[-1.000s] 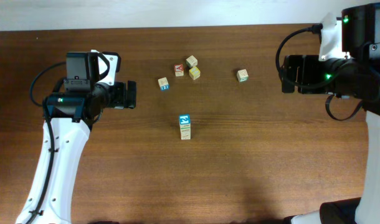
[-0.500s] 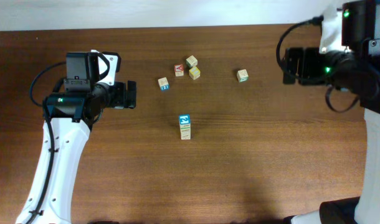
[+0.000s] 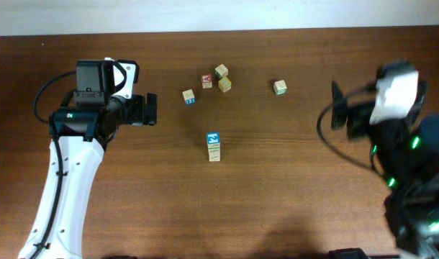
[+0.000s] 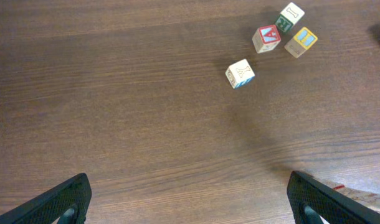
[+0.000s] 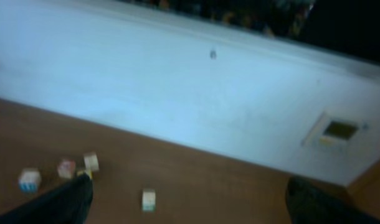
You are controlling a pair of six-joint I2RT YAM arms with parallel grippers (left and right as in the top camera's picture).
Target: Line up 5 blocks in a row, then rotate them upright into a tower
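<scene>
Ok so the blocks (image 3: 188,96) aren't in one neat row here. They're loose around the middle of the counter (image 3: 277,201), toward its far edge. There's a tight cluster of three: a red-faced block (image 3: 206,81), a pale block (image 3: 221,70) and a yellowish block (image 3: 224,84), close enough that I can't tell if they touch. A blue-edged block (image 4: 240,73) sits near them on the left side, and a lone block (image 3: 280,87) is well apart on the right. Closer to the arm bases there's an upright stack of blocks, one on top of another.

The left jaws are spread wide with nothing between them, and the cluster lies ahead of them – the blue-edged block is the closest thing in their path. The right jaws are spread and empty too, but that arm is blurry from above and its wrist camera mostly sees the wall (image 5: 177,93), with the blocks tiny in the lower left corner.

I'd guess the left side is better lined up. No containers anywhere – just blocks on wood.
</scene>
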